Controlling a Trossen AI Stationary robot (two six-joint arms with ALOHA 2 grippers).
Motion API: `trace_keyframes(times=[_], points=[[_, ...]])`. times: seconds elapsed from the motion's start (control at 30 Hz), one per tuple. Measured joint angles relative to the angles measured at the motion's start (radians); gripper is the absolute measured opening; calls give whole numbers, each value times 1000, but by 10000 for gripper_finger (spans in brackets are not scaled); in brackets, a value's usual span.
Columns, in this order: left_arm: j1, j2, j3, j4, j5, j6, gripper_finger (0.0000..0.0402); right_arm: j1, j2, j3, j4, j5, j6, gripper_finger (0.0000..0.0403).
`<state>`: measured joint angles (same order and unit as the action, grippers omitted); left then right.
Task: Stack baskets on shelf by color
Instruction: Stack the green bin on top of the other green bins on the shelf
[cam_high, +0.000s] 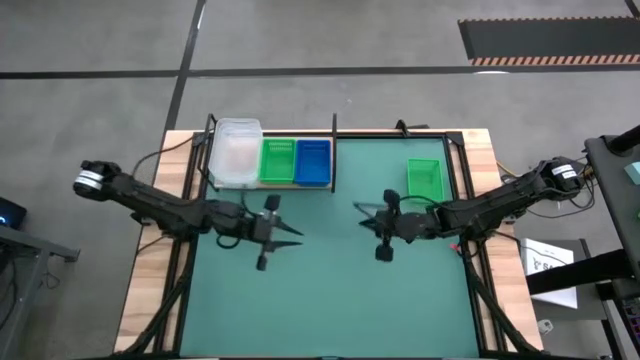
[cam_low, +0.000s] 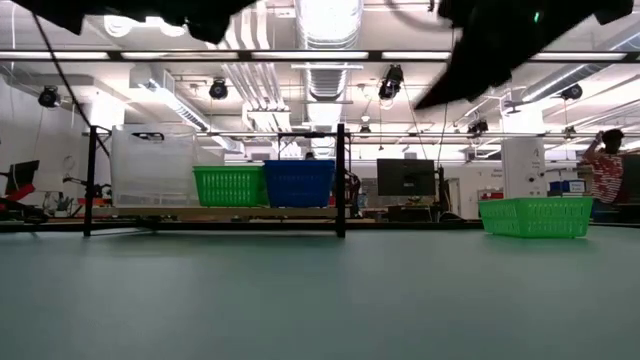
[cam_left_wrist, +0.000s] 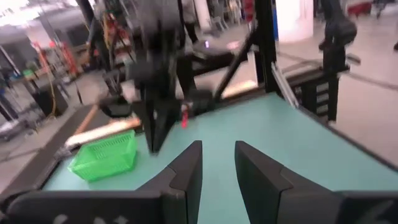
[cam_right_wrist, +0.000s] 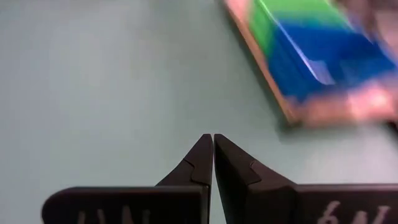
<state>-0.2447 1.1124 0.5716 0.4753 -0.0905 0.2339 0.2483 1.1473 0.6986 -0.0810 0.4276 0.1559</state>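
The wooden shelf stands at the mat's far left. On its board stand a stack of clear baskets, a green basket and a blue basket, side by side. Another green basket rests bottom-down on the mat at the far right. My left gripper hovers over the mat's middle, near the shelf, open a little and empty. My right gripper hovers between the shelf and the loose green basket, pointing toward the shelf, shut and empty.
The green mat lies bare on the near half of the table. The shelf's black uprights rise beside the blue basket. A person stands far off in the room.
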Motion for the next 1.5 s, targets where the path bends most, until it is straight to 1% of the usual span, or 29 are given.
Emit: trace_keyframes(times=[0.1, 0.2, 0.33, 0.43, 0.53, 0.63, 0.73, 0.8, 0.9, 0.97, 1.03, 1.1, 1.27, 1.37, 1.5], points=[[0, -100, -36, -7, -1, 0, 79, -64, 0, 0, -213, 6, 226, 9], [0, -184, -71, -3, -3, 15, 79, -152, 0, 0, -397, -7, 434, 9], [1, -255, -110, -6, -10, 20, 79, -296, 0, 9, -599, -50, 577, 9], [1, -296, -130, 5, -18, 45, 79, -391, 0, 37, -716, -75, 612, 9], [1, -332, -147, 14, -23, 73, 79, -443, 0, 78, -759, -116, 574, 9], [1, -369, -153, 14, -23, 95, 79, -465, 0, 132, -797, -197, 511, 9], [1, -399, -153, 10, -23, 113, 79, -475, 5, 201, -926, -256, 419, 14], [1, -413, -154, 10, -23, 114, 79, -484, 17, 240, -1042, -262, 298, 25], [1, -427, -159, 5, -23, 114, 79, -488, 33, 256, -1150, -261, 68, 51], [1, -431, -165, 3, -23, 114, 79, -486, 35, 240, -1163, -264, -58, 71], [1, -434, -166, 2, -23, 114, 79, -487, 35, 224, -1145, -279, -106, 92], [1, -433, -166, 4, -23, 114, 79, -487, 39, 224, -1130, -273, -120, 110], [1, -434, -166, 3, -23, 114, 79, -499, 73, 224, -1128, -270, -65, 137], [1, -433, -166, 3, -22, 114, 79, -505, 112, 224, -1120, -266, -42, 141], [1, -433, -166, 2, -22, 114, 79, -505, 181, 224, -1113, -207, -5, 136]])
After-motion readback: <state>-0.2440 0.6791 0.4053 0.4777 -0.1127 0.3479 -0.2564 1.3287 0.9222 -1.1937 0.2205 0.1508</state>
